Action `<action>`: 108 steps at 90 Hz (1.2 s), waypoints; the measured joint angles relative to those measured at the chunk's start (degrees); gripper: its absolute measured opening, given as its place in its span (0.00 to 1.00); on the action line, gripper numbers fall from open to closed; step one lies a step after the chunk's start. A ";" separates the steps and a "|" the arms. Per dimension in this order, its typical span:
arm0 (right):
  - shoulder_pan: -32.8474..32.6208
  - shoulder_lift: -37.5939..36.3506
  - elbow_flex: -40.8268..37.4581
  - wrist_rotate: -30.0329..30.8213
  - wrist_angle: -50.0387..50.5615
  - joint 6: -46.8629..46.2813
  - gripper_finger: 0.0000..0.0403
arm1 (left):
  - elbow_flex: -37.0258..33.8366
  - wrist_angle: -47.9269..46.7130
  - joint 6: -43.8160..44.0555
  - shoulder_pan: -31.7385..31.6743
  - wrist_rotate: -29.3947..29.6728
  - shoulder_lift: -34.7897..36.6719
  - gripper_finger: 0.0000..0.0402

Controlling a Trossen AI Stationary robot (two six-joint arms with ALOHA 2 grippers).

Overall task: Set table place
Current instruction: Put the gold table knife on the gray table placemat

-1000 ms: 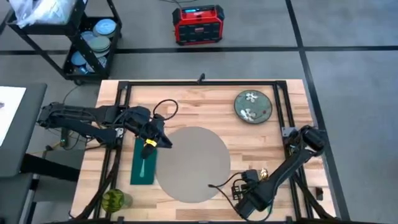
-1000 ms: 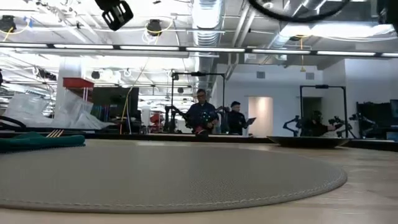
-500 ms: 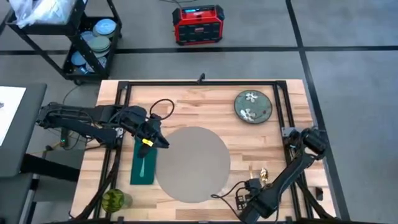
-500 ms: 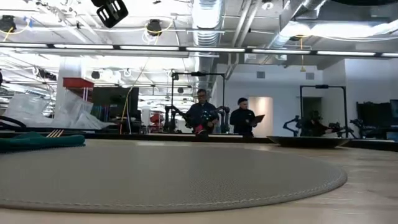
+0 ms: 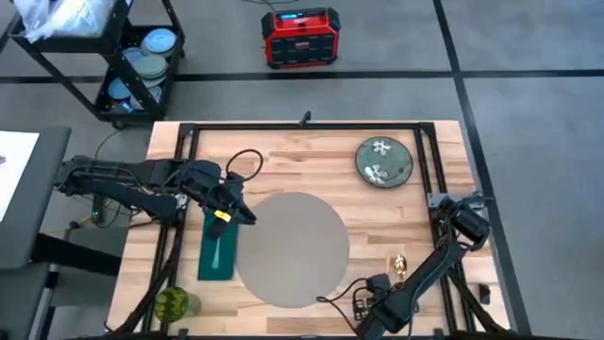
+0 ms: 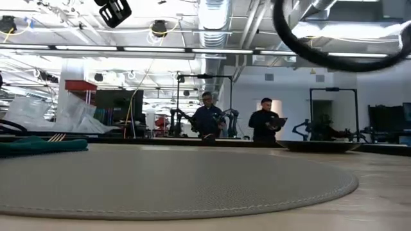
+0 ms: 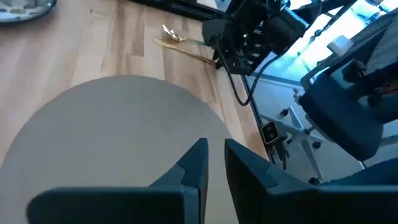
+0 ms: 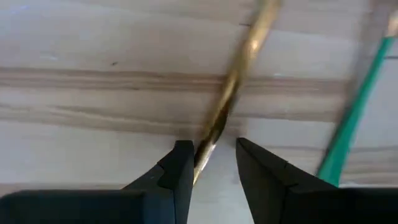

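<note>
Since the earlier frame the right gripper [image 5: 375,316] has been shifted further toward the table's [image 5: 311,156] near edge, while the left gripper [image 5: 238,212] has stayed over the top of the green napkin [image 5: 216,248], beside the placemat [image 5: 292,249]. In the right wrist view the right fingers [image 8: 176,171] are seen slightly apart around the handle of a gold utensil [image 8: 230,93], probably a knife, on the wood. The left fingers [image 7: 194,168] are held narrowly apart on nothing; the placemat lies flat at table centre, the floral plate [image 5: 383,160] well apart at the far right.
</note>
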State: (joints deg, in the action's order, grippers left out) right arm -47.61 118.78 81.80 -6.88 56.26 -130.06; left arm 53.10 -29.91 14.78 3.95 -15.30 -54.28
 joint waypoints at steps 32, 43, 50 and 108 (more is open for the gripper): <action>0.54 0.44 0.04 -1.00 0.39 1.33 0.14 | 0.00 -0.17 -1.55 -0.04 0.03 -0.04 0.09; 0.37 0.44 0.04 -1.23 0.54 1.53 0.03 | 0.00 -0.20 -1.68 -0.07 0.03 -0.04 0.09; 0.52 0.44 0.04 -1.49 0.54 1.55 0.02 | 0.00 -0.18 -1.68 -0.07 0.03 -0.04 0.09; 4.98 0.64 8.58 8.88 10.73 3.97 0.00 | 0.00 -20.88 -7.85 -0.09 1.11 -0.04 0.06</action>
State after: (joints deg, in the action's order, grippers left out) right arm -42.62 119.42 90.38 2.00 66.99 -126.09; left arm 53.10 -50.79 6.93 3.86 -14.19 -54.33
